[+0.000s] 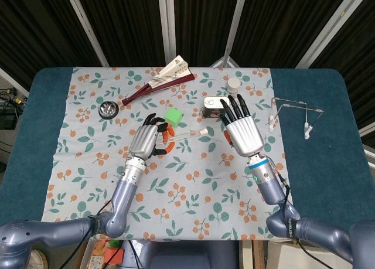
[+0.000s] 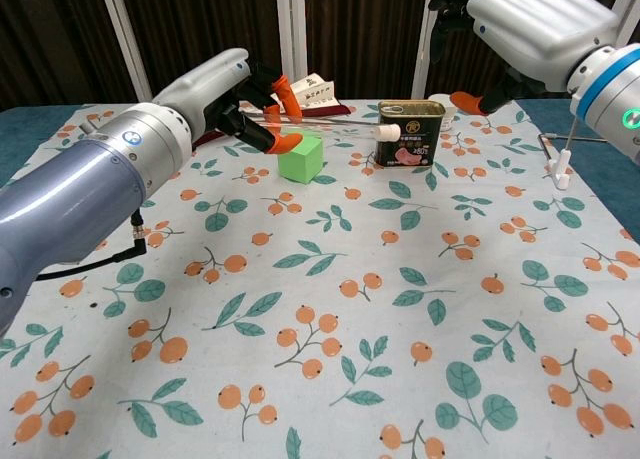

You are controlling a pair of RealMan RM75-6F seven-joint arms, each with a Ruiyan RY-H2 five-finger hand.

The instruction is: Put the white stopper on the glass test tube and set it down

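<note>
My left hand (image 1: 149,140) (image 2: 225,91) pinches one end of the glass test tube (image 1: 184,133) (image 2: 335,126) and holds it level above the cloth. The white stopper (image 1: 202,130) (image 2: 388,132) sits on the tube's free end, which points to the right. My right hand (image 1: 241,128) (image 2: 530,24) hovers to the right of the stopper with its fingers spread and nothing in them.
A green cube (image 1: 173,115) (image 2: 301,159) sits just behind the tube, a tin can (image 1: 212,105) (image 2: 410,133) beside my right hand. Further back lie a folded fan (image 1: 161,81), a small metal dish (image 1: 108,109) and a white jar (image 1: 234,83). A wire rack (image 1: 291,115) stands at the right.
</note>
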